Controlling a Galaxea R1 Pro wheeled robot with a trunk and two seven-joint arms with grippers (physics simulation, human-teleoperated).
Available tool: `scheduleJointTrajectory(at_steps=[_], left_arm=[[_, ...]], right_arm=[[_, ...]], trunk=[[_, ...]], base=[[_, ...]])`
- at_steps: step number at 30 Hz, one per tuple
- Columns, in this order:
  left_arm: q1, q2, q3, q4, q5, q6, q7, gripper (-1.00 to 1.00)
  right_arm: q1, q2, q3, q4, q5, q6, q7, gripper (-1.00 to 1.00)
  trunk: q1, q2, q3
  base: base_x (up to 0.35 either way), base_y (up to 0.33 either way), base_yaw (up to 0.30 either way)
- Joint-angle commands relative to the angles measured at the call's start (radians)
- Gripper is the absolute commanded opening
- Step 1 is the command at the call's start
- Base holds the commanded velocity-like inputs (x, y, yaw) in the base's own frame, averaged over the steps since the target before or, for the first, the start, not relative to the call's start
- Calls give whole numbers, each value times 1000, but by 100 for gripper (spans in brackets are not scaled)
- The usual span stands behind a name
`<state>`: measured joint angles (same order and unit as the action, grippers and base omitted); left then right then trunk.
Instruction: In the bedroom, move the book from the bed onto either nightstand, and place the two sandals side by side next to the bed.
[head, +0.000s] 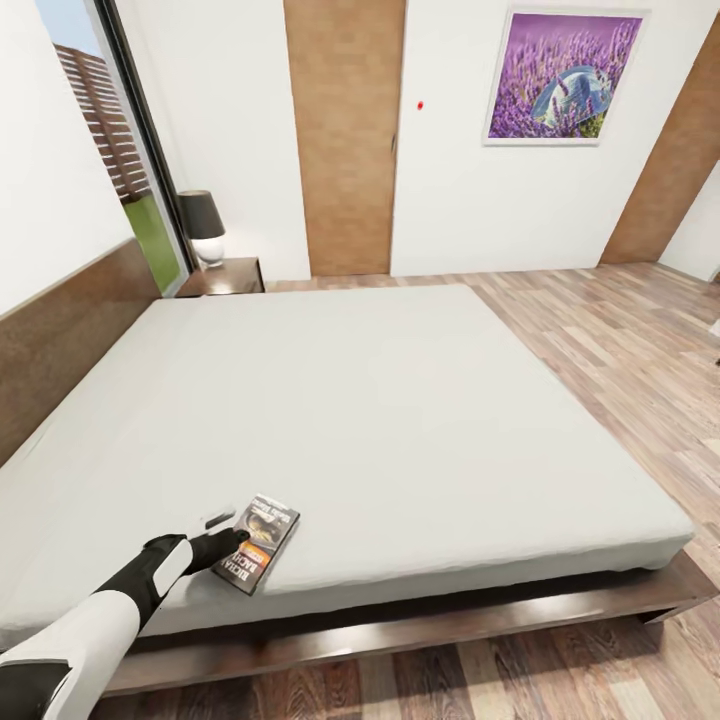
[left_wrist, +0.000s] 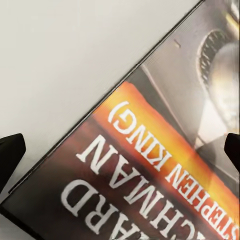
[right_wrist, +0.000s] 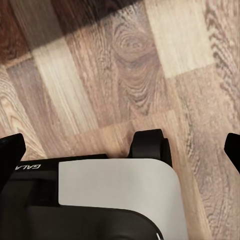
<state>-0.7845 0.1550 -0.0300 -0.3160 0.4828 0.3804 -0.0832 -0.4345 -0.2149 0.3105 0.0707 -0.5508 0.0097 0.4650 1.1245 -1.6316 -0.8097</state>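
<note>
Reaching left arm (head: 110, 620), jaws spread over book (head: 262, 541)

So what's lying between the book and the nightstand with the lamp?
Head view: only bare off-white mattress of the bed lies between the book and the nightstand.

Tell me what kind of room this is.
A bedroom, most likely: a very large bed fills most of it, a nightstand with a lamp stands beside the headboard, and a lavender picture hangs on the wall.
</note>
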Motion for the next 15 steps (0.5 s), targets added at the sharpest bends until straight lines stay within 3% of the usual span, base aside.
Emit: scheduleJointTrajectory(at_steps=[1,15], left_arm=[[1,-15,-1,0,32,6,-7,100],[1,-15,-1,0,32,7,-7,100]], right_arm=[[-2,0,7,3,-11,1,6,100],[-1,0,7,3,-11,1,6,100]], trunk=[[0,0,-1],[-8,14,5]], base=[[0,0,-40],[0,0,-5]])
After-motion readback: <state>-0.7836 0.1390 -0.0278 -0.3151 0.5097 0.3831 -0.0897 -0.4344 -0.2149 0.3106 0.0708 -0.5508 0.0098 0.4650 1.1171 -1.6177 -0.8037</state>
